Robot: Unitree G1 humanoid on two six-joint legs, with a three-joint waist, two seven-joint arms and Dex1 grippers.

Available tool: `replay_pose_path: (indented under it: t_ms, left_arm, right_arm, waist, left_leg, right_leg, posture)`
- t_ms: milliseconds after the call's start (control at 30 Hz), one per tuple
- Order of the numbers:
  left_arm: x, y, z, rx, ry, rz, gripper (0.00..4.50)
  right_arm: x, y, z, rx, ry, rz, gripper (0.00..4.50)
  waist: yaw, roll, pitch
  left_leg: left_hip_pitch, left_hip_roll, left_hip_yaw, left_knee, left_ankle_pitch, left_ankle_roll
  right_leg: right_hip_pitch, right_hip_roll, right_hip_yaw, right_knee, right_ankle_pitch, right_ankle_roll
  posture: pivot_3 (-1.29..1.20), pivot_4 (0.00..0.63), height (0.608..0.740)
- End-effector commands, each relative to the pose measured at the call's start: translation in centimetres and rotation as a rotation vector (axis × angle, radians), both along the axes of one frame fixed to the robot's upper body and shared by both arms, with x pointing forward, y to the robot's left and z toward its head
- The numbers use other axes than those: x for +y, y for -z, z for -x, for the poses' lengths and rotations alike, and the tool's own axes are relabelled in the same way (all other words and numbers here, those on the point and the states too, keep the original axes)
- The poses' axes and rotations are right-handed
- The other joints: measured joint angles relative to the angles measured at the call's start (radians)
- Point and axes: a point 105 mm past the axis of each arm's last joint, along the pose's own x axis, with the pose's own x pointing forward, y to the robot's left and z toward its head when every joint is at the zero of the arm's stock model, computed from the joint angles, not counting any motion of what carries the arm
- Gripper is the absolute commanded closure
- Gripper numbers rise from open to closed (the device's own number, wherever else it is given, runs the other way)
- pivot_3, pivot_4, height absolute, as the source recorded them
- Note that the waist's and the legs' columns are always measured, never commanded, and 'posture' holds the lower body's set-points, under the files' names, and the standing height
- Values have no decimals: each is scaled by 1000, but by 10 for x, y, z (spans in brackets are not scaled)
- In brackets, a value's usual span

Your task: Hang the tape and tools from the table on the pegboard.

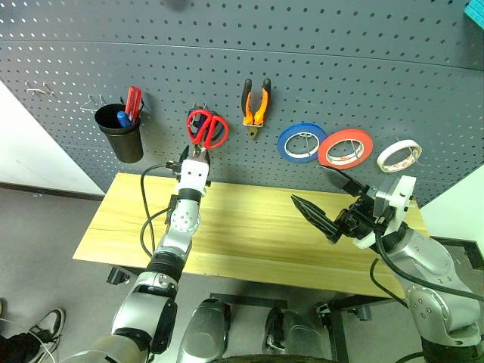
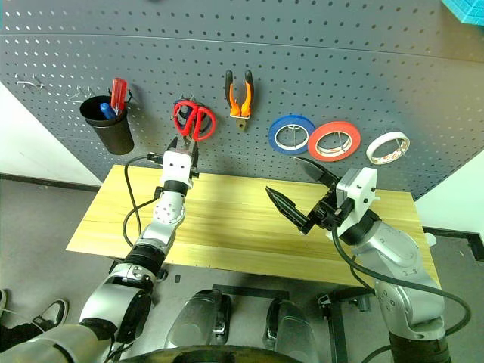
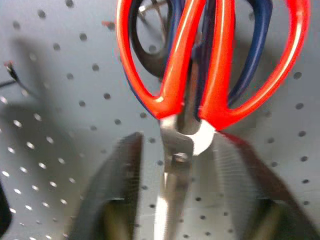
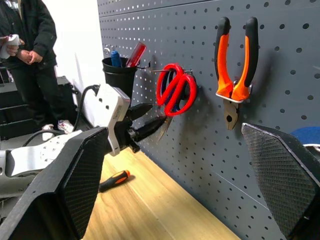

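Note:
Red-handled scissors hang on a hook of the dark pegboard, in front of a blue-handled pair. My left gripper sits just under them, open, its fingers standing apart on either side of the blades. Further right hang the orange-and-black pliers and the cream-white tape. My right gripper hovers open and empty over the table. A small orange-and-black-handled screwdriver lies on the table below the left gripper.
A black cup holding red and blue handles hangs at the pegboard's left. A blue roll and a red-orange roll hang between pliers and white tape. A person stands beyond the table's left end.

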Motion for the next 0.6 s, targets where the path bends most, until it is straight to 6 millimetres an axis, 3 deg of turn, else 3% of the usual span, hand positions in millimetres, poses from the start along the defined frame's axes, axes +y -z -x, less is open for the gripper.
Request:
replay_pose_path:
  t_ms: [33, 100, 133, 300, 500, 600]
  left_arm:
    - [3, -5, 1, -16, -2, 19, 768]
    - [4, -2, 3, -12, -8, 15, 97]
    - [4, -2, 3, -11, -11, 13, 40]
    - [2, 6, 10, 9, 14, -12, 40]
    - [11, 19, 32, 23, 51, -57, 40]
    - [36, 48, 44, 186, 34, -55, 40]
  right_arm:
    - [2, -11, 5, -45, -14, -4, 0]
    - [2, -11, 5, -43, -14, -3, 0]
    - [2, -10, 5, -42, -14, -3, 0]
    - [2, -9, 4, -38, -12, 2, 0]
    - [1, -6, 4, -32, -10, 10, 0]
    - [2, -4, 4, -22, -16, 11, 0]
  waist:
    - [-1, 0, 0]
    - [-1, 0, 0]
    - [-1, 0, 0]
    - [0, 0, 0]
    - [-2, 0, 0]
    - [-4, 0, 0]
  left_leg:
    - [0, 0, 0, 0, 0, 0]
    - [0, 0, 0, 0, 0, 0]
    - [0, 0, 0, 0, 0, 0]
    - [0, 0, 0, 0, 0, 0]
    - [0, 0, 0, 0, 0, 0]
    - [1, 0, 0, 0, 0, 0]
  right_leg:
    - [0, 0, 0, 0, 0, 0]
    - [0, 0, 0, 0, 0, 0]
    - [0, 0, 0, 0, 0, 0]
    - [0, 0, 0, 1, 0, 0]
    - [0, 0, 0, 1, 0, 0]
    - [0, 0, 0, 1, 0, 0]
  posture:
    - [259, 145, 731]
    - [260, 145, 731]
    - [260, 145, 731]
    - [261, 144, 731]
    - [267, 143, 731]
    - [273, 145, 731]
